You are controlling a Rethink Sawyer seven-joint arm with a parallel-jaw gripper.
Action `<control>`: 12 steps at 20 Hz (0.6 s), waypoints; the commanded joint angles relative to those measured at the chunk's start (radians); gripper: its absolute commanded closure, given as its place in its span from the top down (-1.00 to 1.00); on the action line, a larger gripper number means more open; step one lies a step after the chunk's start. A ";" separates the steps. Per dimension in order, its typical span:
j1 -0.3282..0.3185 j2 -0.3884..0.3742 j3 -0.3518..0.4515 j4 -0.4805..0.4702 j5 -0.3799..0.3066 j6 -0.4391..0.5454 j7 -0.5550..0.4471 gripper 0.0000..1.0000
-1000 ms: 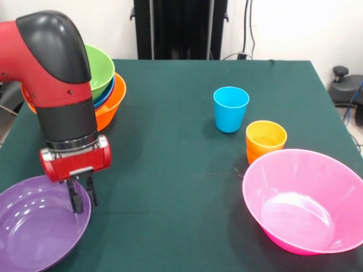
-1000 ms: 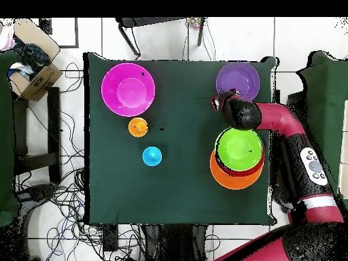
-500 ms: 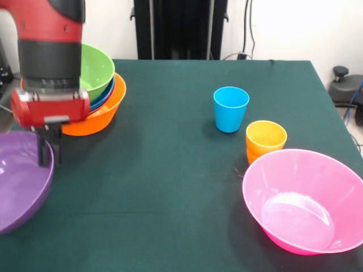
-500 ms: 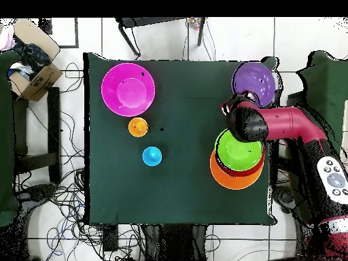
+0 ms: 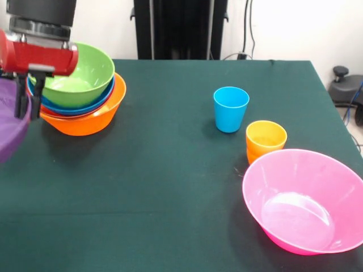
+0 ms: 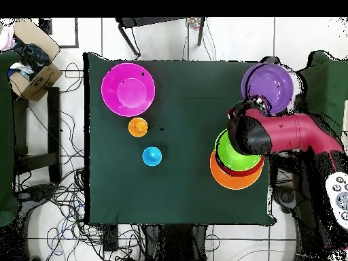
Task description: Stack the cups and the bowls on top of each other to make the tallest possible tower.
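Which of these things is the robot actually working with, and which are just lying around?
For the job:
purple bowl, held by the pincer
bowl stack
pink bowl
blue cup
orange cups

Lying about:
cardboard box
floor cables

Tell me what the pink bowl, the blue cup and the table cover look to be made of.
Pink bowl: likely plastic, glossy and slightly translucent; broad soft highlights sit in its base and light shows through the wall.
Blue cup: likely plastic too, smooth and opaque, with a thin even rim.
Table cover: looks like dark green cloth, matte; no reflections, and it drapes over the table edges.
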 commanded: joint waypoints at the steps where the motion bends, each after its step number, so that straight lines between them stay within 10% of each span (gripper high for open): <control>1: 0.046 -0.101 -0.073 0.104 -0.015 -0.024 0.107 -1.00; 12: 0.068 -0.225 -0.078 0.236 0.071 0.019 0.117 -1.00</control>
